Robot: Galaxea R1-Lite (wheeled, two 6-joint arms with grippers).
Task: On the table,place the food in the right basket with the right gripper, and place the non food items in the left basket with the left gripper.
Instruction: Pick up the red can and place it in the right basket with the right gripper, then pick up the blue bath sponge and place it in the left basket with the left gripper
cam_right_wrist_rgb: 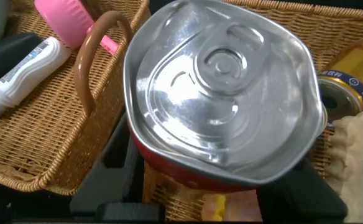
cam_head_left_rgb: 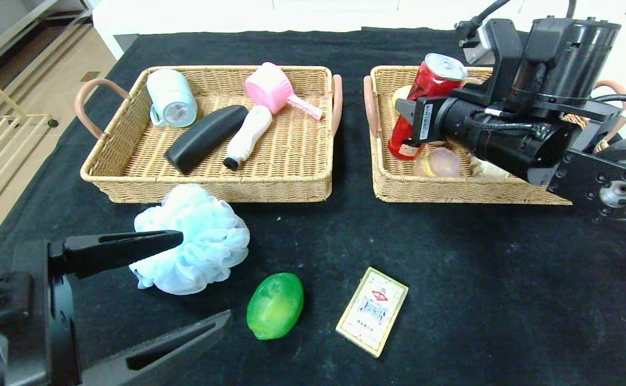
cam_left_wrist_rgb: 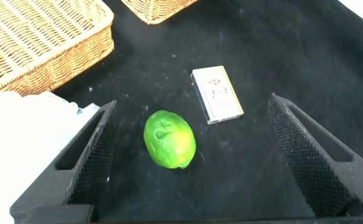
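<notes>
My right gripper [cam_head_left_rgb: 417, 126] is shut on a dented red soda can [cam_head_left_rgb: 427, 88] and holds it tilted over the left end of the right basket [cam_head_left_rgb: 452, 194]. The right wrist view looks onto the can's silver top [cam_right_wrist_rgb: 222, 93], with a black finger [cam_right_wrist_rgb: 116, 165] on either side. At the table's near left my left gripper [cam_head_left_rgb: 206, 276] is open and holds nothing. It hovers by the light-blue pouf [cam_head_left_rgb: 198, 238], and its upper finger overlaps the pouf. Between its fingers the left wrist view shows the green fruit [cam_left_wrist_rgb: 169, 139] and the cream card box [cam_left_wrist_rgb: 217, 94].
The left basket [cam_head_left_rgb: 211, 188] holds a pale mug [cam_head_left_rgb: 171, 99], a black bottle [cam_head_left_rgb: 206, 136], a white bottle [cam_head_left_rgb: 247, 136] and a pink scoop [cam_head_left_rgb: 273, 88]. A yellow tin [cam_right_wrist_rgb: 349, 74] and wrapped food [cam_head_left_rgb: 441, 162] lie in the right basket. The fruit [cam_head_left_rgb: 274, 305] and box [cam_head_left_rgb: 372, 311] sit on the black cloth.
</notes>
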